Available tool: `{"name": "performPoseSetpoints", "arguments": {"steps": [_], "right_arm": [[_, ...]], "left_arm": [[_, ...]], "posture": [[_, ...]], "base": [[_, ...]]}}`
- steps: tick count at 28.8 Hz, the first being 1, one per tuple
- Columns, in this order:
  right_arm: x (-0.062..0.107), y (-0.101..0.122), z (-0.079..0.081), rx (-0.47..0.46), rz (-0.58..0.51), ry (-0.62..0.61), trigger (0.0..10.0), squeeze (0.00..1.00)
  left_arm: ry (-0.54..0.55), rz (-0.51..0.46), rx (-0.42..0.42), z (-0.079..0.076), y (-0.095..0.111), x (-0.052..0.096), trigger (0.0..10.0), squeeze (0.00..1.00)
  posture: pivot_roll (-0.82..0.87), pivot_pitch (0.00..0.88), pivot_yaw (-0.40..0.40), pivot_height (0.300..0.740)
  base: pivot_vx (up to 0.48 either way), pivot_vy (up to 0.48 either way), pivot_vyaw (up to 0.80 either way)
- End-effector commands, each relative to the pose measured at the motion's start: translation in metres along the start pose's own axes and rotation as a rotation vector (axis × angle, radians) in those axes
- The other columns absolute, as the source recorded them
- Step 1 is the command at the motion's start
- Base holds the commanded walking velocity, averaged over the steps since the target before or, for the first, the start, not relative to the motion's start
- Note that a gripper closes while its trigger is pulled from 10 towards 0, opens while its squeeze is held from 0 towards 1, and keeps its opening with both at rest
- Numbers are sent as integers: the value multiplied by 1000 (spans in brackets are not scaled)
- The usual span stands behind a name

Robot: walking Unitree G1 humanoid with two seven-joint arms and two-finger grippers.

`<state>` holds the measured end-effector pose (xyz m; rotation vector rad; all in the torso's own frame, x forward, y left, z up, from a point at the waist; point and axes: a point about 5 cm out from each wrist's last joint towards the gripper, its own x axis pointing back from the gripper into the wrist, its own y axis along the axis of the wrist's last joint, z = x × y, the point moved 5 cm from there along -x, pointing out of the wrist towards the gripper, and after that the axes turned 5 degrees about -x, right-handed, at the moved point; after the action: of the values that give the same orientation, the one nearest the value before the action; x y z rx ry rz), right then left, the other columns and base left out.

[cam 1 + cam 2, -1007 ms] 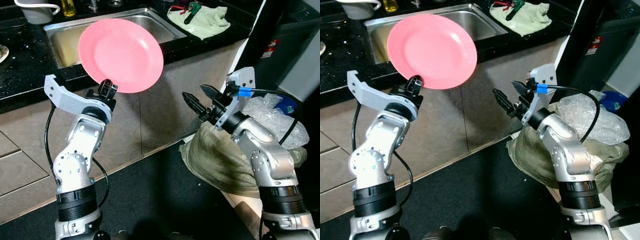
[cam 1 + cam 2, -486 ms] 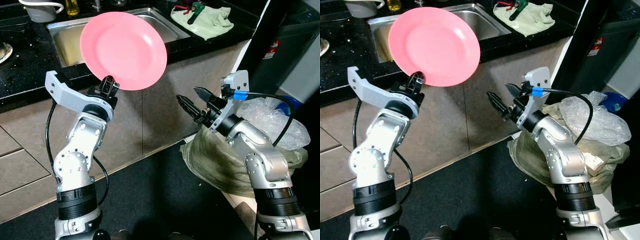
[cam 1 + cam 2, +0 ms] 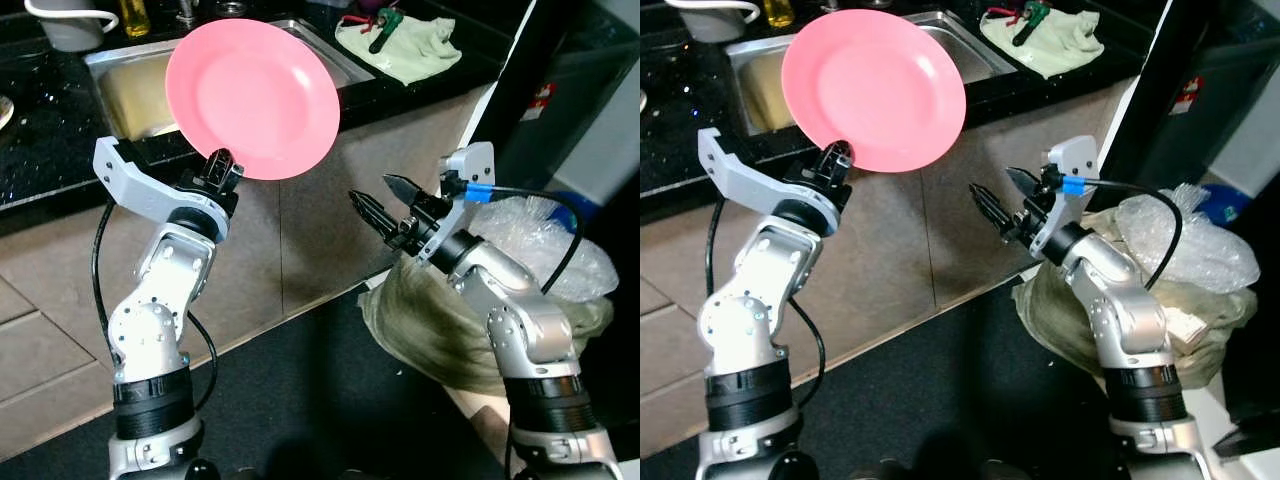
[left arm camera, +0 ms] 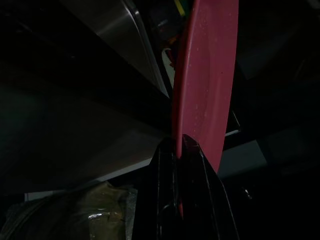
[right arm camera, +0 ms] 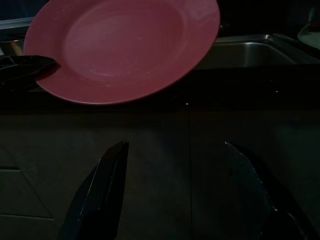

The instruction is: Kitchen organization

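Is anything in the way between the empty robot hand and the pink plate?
Nothing visible is. The right end effector is open, pointing toward the pink plate, with only open air and cabinet fronts behind. The left end effector grips the plate's lower rim.

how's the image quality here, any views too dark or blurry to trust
Left and right eye views: well lit, the pink plate and both arms crisp, with slight softness on the bag at lower right. Left wrist view: very dark, though the left gripper shut on the plate's rim reads clearly. Right wrist view: dim, but the plate and the open right gripper are sharp enough.
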<state>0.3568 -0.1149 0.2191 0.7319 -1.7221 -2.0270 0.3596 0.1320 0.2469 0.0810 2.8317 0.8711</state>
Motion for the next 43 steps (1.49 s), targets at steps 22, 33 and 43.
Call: {"name": "performPoseSetpoints", "arguments": {"steps": [22,33,43], "right_arm": [[1,9,5,-26,-67,20,10000,0],[1,6,0,-15,-50,-10,10000,0],[1,6,-2,-7,-42,-18,10000,0]], "left_arm": [[-44,-16,-25,-13,4,0,10000,0],[-58,-12,-7,-15,4,-3,10000,0],[2,17,25,-5,0,-12,10000,0]], "posture": [[-2,59,-38,740],[-3,61,-37,740],[-5,61,-37,740]], "base": [[366,0,202],[371,0,0],[285,0,0]]}}
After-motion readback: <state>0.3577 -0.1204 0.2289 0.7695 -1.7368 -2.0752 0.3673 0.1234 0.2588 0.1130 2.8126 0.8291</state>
